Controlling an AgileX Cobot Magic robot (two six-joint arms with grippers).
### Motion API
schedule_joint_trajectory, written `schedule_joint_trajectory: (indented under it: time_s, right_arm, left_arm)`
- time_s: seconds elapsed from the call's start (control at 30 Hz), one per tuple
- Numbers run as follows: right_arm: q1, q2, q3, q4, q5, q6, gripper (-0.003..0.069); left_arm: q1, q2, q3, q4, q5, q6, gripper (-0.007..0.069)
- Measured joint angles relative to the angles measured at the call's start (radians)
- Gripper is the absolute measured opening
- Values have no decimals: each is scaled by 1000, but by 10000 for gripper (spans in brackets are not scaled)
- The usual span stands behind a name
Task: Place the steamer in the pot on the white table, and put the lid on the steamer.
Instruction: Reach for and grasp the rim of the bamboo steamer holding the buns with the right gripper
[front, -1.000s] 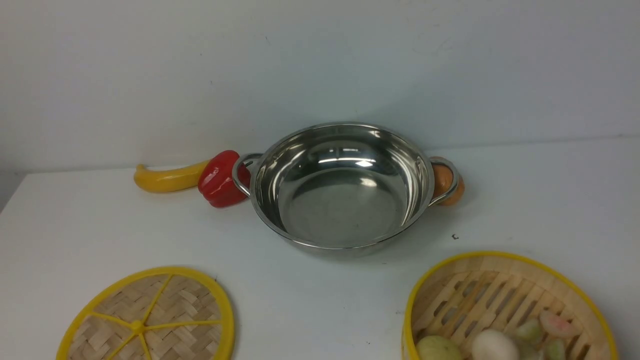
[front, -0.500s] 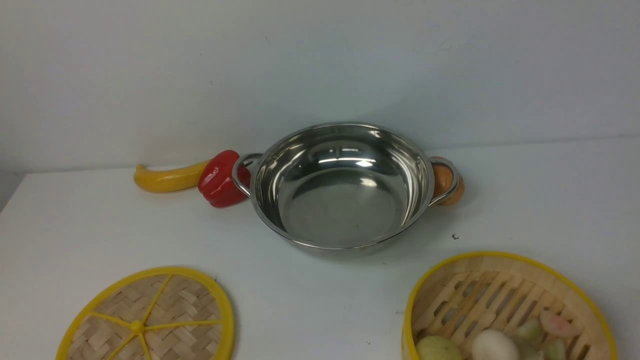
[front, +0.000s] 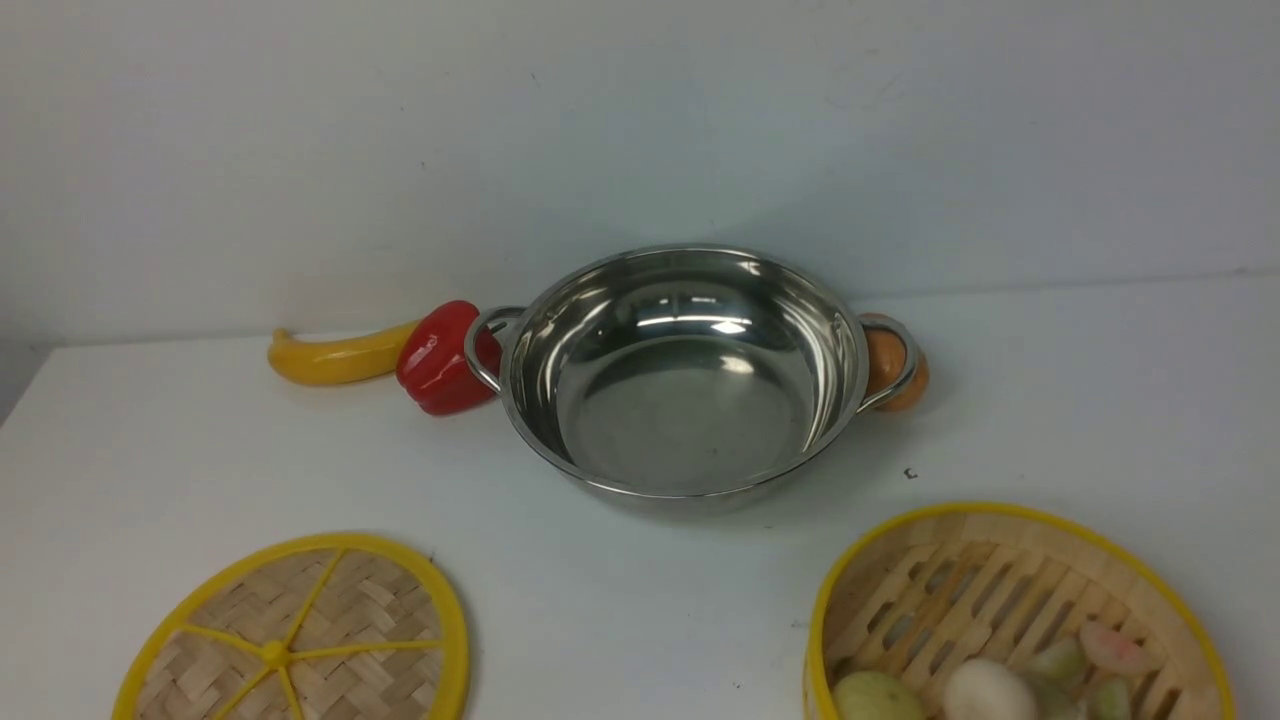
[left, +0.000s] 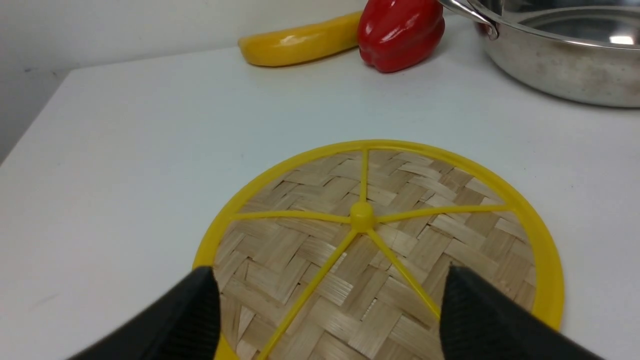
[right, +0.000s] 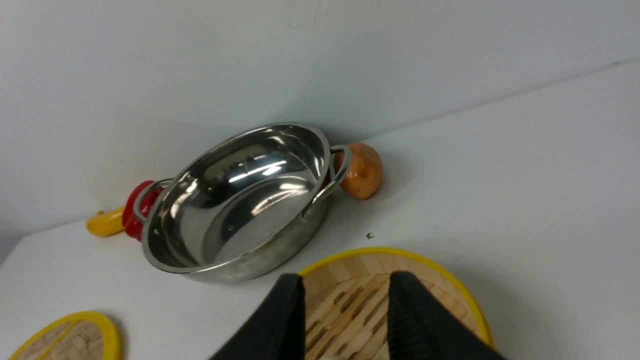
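Change: only the right tool has moved; the front view matches the earlier frames.
Front view: the pot (front: 685, 370) sits empty mid-counter (front: 200, 450), ready to receive. The lid (front: 300, 640) lies near-left, the steamer (front: 985, 509) near-right, each by its own arm.
Left wrist view: the left tool (left: 327, 280) hangs over the lid, jaws wide apart, empty.
Right wrist view: the right tool (right: 346, 285) hangs over the steamer, jaws apart, empty.
Count: one pot, lid, steamer, banana (front: 335, 358), pepper (front: 440, 358), orange fruit (front: 913, 385); two tools.

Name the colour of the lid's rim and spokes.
Yellow on the lid, framing tan woven bamboo; the left wrist view shows it best.
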Motion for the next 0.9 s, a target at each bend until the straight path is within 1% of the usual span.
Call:
schedule_joint_trajectory:
  time_s: [0.07, 0.13, 0.23, 0.27, 0.3, 0.37, 0.5, 0.57, 0.7, 0.8, 0.9]
  right_arm:
    - [0, 11, 0, 64, -3, 11, 249]
    - [0, 25, 0, 143, -1, -13, 249]
    - [0, 70, 0, 202, 8, -116, 249]
    - [0, 75, -1, 203, 10, -123, 249]
    - [0, 132, -5, 195, 33, -170, 249]
    - [0, 209, -12, 164, 79, -202, 249]
    - [0, 395, -33, 85, 160, -225, 249]
    - [0, 498, -49, 52, 172, -244, 249]
    - [0, 736, -104, -38, 135, -318, 249]
    - [0, 824, -125, -54, 93, -336, 249]
    - [0, 966, -165, -59, 42, -349, 249]
  left_arm:
    - [0, 0, 0, 0, 0, 0, 545]
    - [0, 0, 0, 0, 0, 0, 545]
    - [0, 0, 0, 0, 0, 0, 545]
    - [0, 0, 0, 0, 0, 0, 545]
    - [0, 0, 0, 0, 0, 0, 545]
    - [0, 0, 0, 0, 0, 0, 545]
    - [0, 0, 0, 0, 0, 0, 545]
    - [0, 0, 0, 0, 0, 0, 545]
    - [0, 0, 0, 0, 0, 0, 545]
    - [0, 0, 0, 0, 0, 0, 545]
    - [0, 0, 0, 0, 0, 0, 545]
